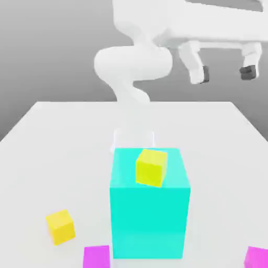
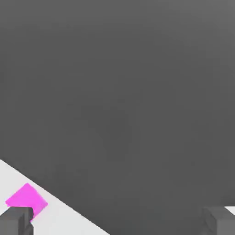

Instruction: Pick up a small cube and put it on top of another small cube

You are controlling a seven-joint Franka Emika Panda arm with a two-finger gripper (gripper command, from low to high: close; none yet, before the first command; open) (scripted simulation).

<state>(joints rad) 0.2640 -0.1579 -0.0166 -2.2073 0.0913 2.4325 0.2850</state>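
Note:
Two small magenta cubes lie at the front of the white table: one (image 1: 97, 256) in front of the big cyan cube's lower left corner, the other (image 1: 257, 257) at the exterior view's far right edge. My gripper (image 1: 226, 74) hangs high above the table's right side, open, with nothing between its dark fingertips (image 1: 249, 71). One magenta cube (image 2: 26, 201) lies on a corner of the table in the hand view, beside one fingertip (image 2: 16, 221); which of the two it is I cannot tell.
A big cyan cube (image 1: 149, 207) stands at the table's front centre with a small yellow cube (image 1: 151, 167) on top. Another small yellow cube (image 1: 60, 226) sits to its left. The white table (image 1: 63, 141) stretches back toward the arm's base.

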